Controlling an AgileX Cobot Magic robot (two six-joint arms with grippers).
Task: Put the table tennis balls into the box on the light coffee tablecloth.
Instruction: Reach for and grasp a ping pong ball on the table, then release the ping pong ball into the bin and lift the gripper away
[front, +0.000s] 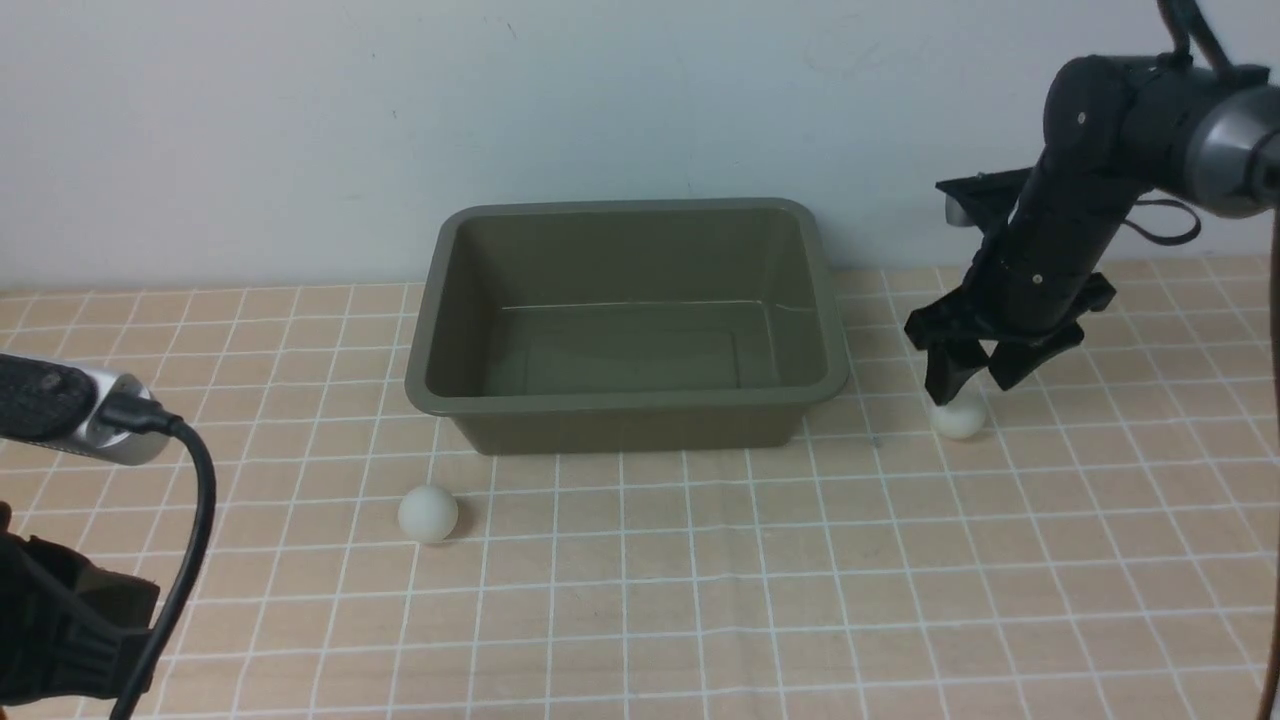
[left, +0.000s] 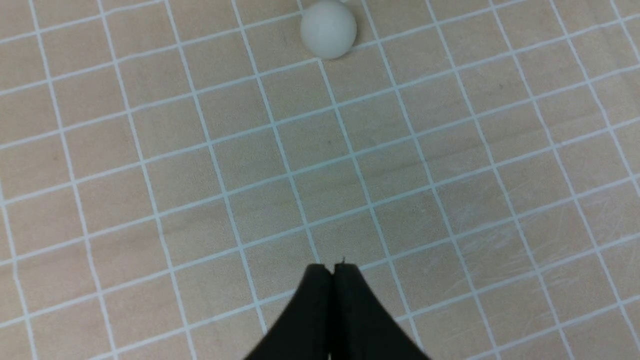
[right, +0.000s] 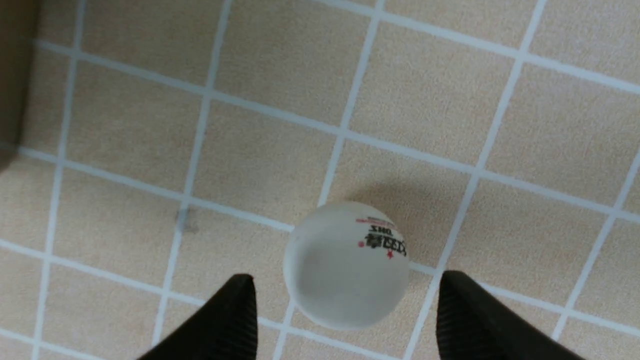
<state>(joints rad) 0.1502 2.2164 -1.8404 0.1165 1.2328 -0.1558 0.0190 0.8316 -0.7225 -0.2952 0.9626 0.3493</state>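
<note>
The olive-green box (front: 627, 400) stands on the light coffee tablecloth (front: 700, 600), with nothing visible inside. One white ball (front: 960, 415) lies right of the box; my right gripper (front: 968, 385) is open just above it. In the right wrist view that ball (right: 346, 265), with a dark and red logo, sits between the two fingertips (right: 235, 310), apart from both. A second white ball (front: 428, 513) lies in front of the box's left corner and shows in the left wrist view (left: 328, 29). My left gripper (left: 332, 272) is shut and empty, well short of it. A third ball is out of view.
A pale wall (front: 300, 130) runs behind the box. The left arm's wrist and cable (front: 120, 420) fill the lower left corner of the front view. The box's dark side wall (right: 12, 75) shows at the edge of the right wrist view.
</note>
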